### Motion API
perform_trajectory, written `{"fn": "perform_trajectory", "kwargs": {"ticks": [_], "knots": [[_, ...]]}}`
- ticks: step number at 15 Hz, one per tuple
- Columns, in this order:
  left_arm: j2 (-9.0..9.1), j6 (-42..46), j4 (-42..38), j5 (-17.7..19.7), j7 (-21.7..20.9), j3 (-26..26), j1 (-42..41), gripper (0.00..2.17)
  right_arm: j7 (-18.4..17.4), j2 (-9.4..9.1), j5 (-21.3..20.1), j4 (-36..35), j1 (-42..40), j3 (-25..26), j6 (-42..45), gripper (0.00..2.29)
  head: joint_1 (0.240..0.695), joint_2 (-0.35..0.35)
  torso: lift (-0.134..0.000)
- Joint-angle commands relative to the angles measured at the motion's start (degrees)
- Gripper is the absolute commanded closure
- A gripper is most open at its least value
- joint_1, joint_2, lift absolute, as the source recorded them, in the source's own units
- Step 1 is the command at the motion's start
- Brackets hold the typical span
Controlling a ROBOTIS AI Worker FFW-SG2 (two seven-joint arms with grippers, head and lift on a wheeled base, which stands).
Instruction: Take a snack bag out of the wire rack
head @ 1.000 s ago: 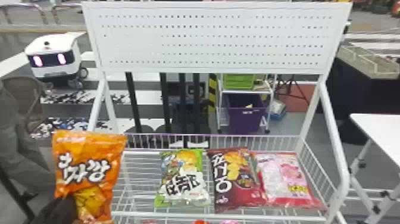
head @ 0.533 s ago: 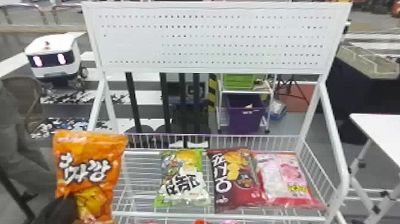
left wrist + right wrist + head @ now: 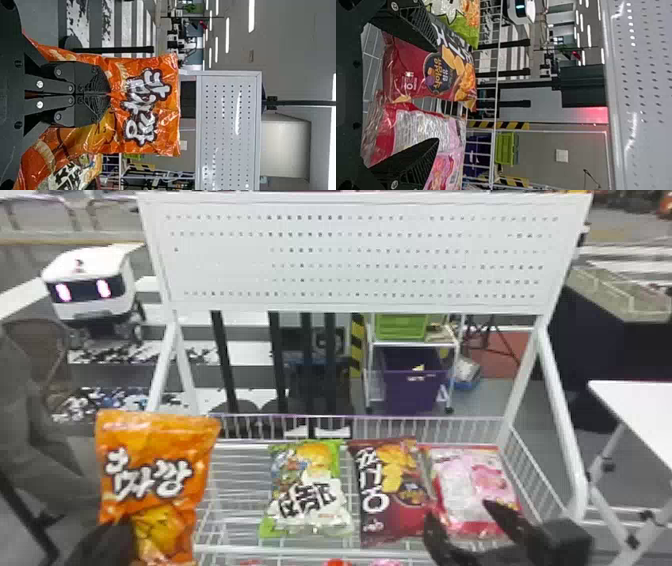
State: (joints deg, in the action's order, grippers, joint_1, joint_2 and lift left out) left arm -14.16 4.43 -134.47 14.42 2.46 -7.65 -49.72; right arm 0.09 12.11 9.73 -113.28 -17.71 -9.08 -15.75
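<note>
by the wire rack [image 3: 230, 548], my left claw [image 3: 109, 94] pinches the orange bag [image 3: 155, 440], likely light, crushable: hold mid-body; my right claw [image 3: 436, 95] gapes.

purple bin [image 3: 412, 392], green crate [image 3: 401, 327], white table [image 3: 637, 407]

Bright indoor light, ceiling strips [image 3: 251, 16] aglow, glare on pegboard [image 3: 228, 118]

Wire rack's [image 3: 350, 259] left end: left pincer [image 3: 107, 542] showing black, silver screws [image 3: 39, 84] dotting links [image 3: 55, 86]. Right end: right pincer [image 3: 457, 509] showing black, ribbed, tapering fingers [image 3: 420, 162].
</note>
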Motion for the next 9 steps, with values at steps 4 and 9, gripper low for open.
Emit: {"fn": "perform_trajectory", "kwargs": {"ticks": [4,9], "knots": [[0.18,0.0,0.5,-0.4,0.0,0.3,0.0,1.96,-0.3,-2.53,1.2,12.8,15.0,-6.1,-7.4,0.09,0.499,0.000,0.000],[0.27,0.0,0.8,-0.5,0.0,0.3,0.1,1.96,-0.2,-3.67,1.8,19.6,20.3,-8.2,-8.6,0.69,0.499,0.000,0.000]]}}
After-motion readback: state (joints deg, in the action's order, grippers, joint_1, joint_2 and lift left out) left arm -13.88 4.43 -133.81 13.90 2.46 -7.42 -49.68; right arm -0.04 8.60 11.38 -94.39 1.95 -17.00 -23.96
